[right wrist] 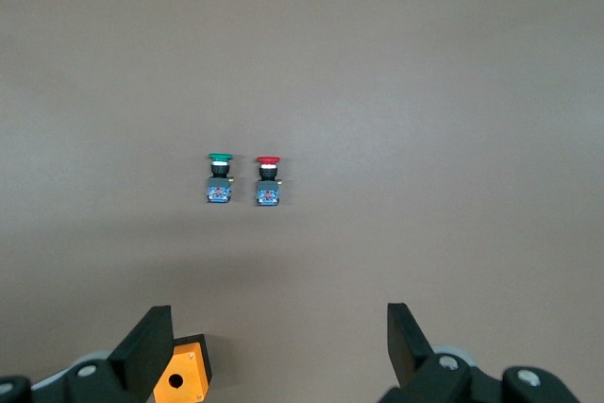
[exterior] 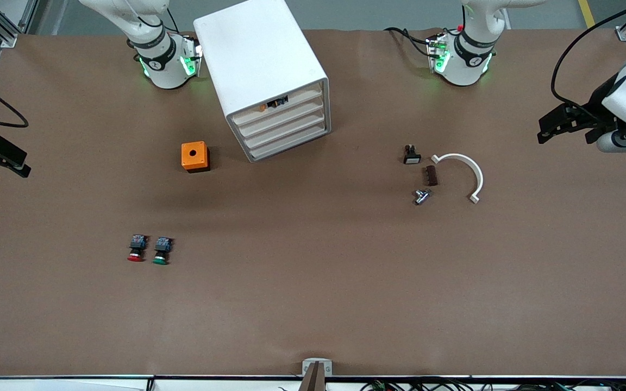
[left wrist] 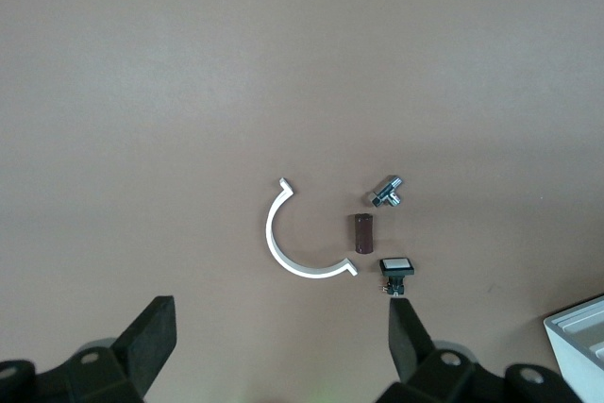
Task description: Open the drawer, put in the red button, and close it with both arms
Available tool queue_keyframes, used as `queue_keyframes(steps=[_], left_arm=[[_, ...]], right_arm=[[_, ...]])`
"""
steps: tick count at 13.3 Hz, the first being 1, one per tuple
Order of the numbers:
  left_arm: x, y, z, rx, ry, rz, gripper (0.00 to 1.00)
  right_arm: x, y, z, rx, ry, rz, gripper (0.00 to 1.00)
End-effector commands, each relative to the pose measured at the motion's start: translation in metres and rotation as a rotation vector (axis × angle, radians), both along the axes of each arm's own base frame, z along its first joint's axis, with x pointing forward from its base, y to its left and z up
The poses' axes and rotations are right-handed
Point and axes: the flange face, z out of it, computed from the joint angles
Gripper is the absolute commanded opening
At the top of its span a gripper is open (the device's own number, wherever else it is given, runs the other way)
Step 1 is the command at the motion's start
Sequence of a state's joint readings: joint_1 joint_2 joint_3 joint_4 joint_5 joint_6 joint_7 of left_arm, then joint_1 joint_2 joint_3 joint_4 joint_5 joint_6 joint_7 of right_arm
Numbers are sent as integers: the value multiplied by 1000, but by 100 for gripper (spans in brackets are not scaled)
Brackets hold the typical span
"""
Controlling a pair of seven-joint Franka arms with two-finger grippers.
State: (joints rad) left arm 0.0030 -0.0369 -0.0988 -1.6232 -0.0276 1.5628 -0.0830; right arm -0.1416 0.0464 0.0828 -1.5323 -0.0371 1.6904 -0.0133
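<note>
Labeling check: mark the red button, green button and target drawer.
red button [exterior: 136, 249], front view, on its black body.
green button [exterior: 161, 250], front view, on its body.
drawer [exterior: 285, 115], front view, on its front panel, second from top.

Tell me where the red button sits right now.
The red button lies on the table toward the right arm's end, right beside the green button and nearer the front camera than the orange box.

The red button [exterior: 136, 248] lies beside the green button [exterior: 161, 250], nearer the front camera than the cabinet [exterior: 267, 76].
</note>
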Motion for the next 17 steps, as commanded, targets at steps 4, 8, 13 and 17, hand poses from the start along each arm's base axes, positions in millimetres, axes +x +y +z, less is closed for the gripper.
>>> queue_keyframes(steps=[4, 8, 13, 17], left_arm=[[2, 2, 5, 15, 3, 14, 99], [9, 5, -7, 17, 20, 20, 99], [33, 6, -52, 16, 90, 22, 99], [45, -6, -89, 14, 157, 7, 99]], right_arm=[[0, -1, 2, 3, -7, -3, 100], [0, -1, 1, 4, -5, -3, 100], [0, -1, 2, 3, -7, -3, 100], [0, -1, 1, 4, -5, -3, 100]])
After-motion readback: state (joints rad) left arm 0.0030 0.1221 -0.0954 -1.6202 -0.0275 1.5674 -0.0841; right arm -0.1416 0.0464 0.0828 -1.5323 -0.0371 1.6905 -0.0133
